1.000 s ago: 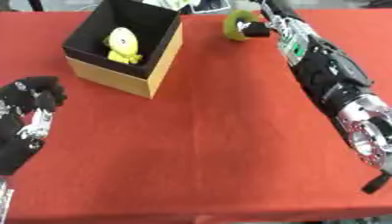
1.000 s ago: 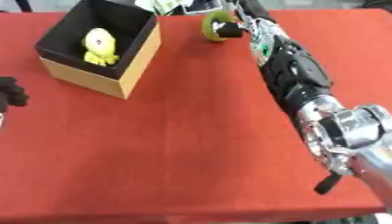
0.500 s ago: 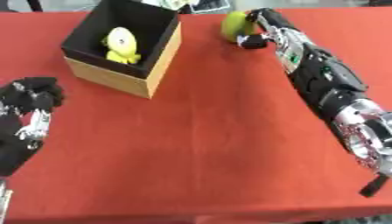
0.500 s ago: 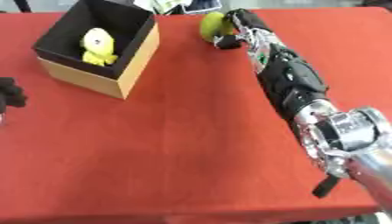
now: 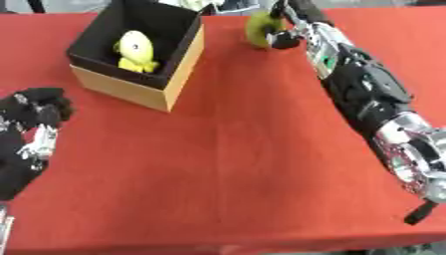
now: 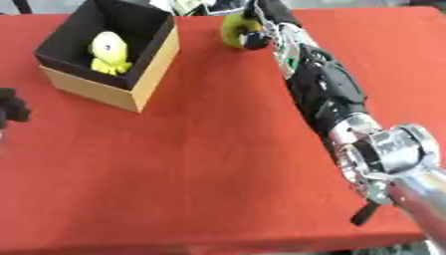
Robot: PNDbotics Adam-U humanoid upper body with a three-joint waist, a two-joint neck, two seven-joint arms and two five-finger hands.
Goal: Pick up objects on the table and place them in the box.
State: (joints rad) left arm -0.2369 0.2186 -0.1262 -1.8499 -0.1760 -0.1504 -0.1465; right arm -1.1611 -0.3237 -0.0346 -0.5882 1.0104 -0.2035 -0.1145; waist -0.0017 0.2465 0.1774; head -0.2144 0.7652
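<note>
One item already in: yellow toy [image 5: 135, 50] lying inside the box [image 5: 178, 64], against the dark lining, toward the near wall

Box open-topped, standing on the red table [image 5: 244, 164] at the far left

Second item mid-transfer: green object [image 5: 259, 28] at the far edge of the table, just right of the box's far corner, not yet over the opening

Right hand [image 5: 285, 31] stretched far across the table, fingers curled round the green object from its right side; whether lifted clear of the cloth or touching it, cannot tell

Left hand [image 5: 35, 119] idle at the lower left, fingers curled inward, nothing in it, well apart from the box

Left to do, as a judgement: carry the green object leftward over the box rim and release it beside the yellow toy; short travel, since object and box are only about the object's width apart

Risk, as a judgement: catching the box's right wall on the way across and shoving the box

Nothing else loose visible on the red cloth between the arms; some pale clutter beyond the far edge, too unclear to name, so whether more remains afterwards cannot be told
</note>
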